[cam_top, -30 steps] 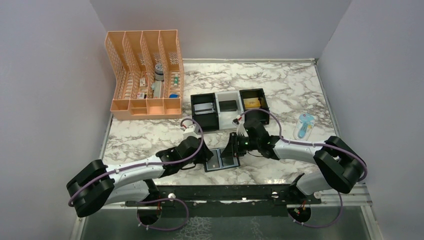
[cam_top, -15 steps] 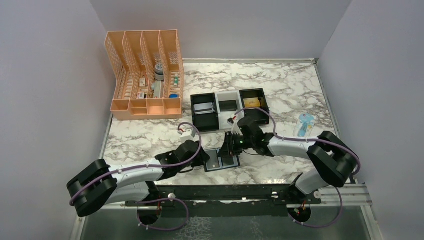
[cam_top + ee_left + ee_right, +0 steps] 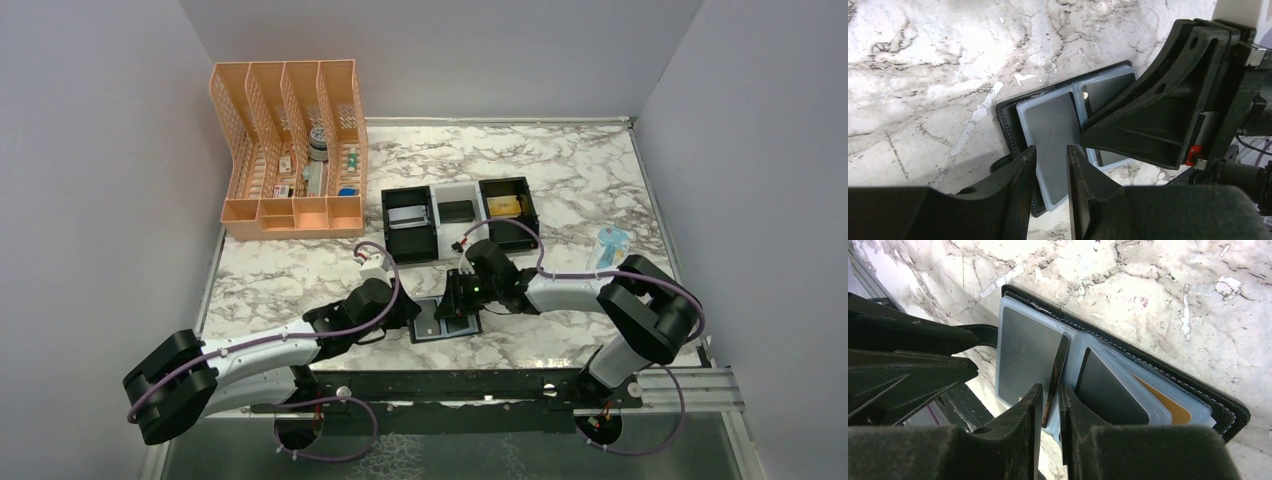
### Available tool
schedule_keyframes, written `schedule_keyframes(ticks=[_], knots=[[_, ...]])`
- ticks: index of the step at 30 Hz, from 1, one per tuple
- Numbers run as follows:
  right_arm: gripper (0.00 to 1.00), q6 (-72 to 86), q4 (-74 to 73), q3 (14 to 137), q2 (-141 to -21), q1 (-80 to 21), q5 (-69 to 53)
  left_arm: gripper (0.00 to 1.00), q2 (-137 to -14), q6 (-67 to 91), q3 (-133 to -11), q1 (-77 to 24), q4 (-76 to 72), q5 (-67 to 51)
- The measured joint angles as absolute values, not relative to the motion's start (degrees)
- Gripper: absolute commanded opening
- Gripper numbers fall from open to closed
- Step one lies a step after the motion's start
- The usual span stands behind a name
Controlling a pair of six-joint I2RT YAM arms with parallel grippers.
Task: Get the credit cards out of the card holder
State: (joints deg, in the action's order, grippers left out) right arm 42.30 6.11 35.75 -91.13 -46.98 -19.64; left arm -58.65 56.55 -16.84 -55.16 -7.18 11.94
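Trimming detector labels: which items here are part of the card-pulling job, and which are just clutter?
Job:
card holder
credit cards
right gripper, pinching one card
left gripper, at the holder's other half

Lying about:
peach organizer
three square trays
blue packet

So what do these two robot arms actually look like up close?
The left arm and right arm match: white tube-like sections joined by chunky, rounded black joints. A thin purple cable loops along each one. The left tool and right tool are matte black, each with two flat, tapering fingers. A small red tab shows on the right one's body.
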Motion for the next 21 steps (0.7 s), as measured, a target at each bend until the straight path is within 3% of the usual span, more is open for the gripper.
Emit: schedule_keyframes(ticks=[4,9,13,21], knots=[[0.20,42.37,6.31,35.73,-91.07,-47.29,-18.96,0.35,-58.08,54.94,-17.02,-55.16,-6.90,11.64],[0.20,43.75,8.23,34.79,-91.05,-47.31,-18.74,0.30,-60.40,52.93,-17.39,-55.20,-7.66,8.91],[0.20,45.39,11.18,32.99,-90.70,-47.31,-18.98,0.20,-65.12,51.92,-18.41,-55.20,-7.55,7.42],[0.23,47.42,12.84,31.94,-90.43,-47.16,-19.14,0.17,-68.42,51.51,-20.27,-55.18,-6.90,7.16]])
